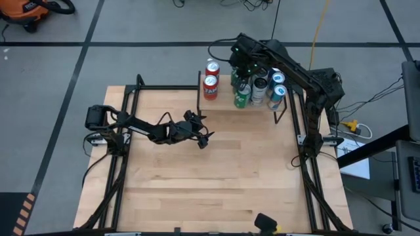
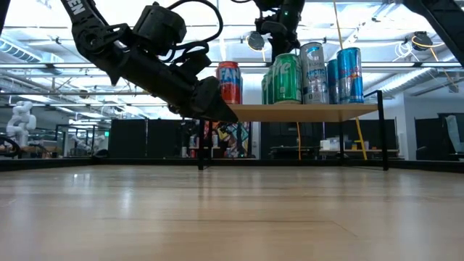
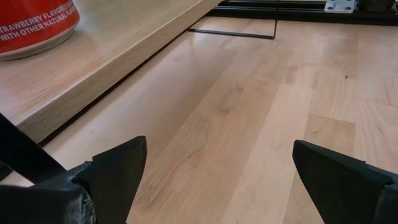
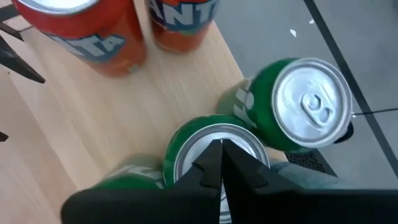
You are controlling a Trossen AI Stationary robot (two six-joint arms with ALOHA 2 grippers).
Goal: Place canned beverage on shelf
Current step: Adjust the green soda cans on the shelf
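on the shelf point(image 1: 223, 92) we found green cans point(image 1: 241, 97) standing beside red cans point(image 1: 210, 85); the right gripper point(image 4: 221, 163), fingers pressed together, hovered over one green lid, the left gripper point(image 3: 217, 180) spread wide above the table point(image 1: 216, 183). rigid, slick cylinders, we judged, best held mid-wall.

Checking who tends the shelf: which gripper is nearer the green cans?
Right. The right gripper, shut, sits directly above the green cans on the shelf. The left gripper, open, hangs over the table in front of the shelf.
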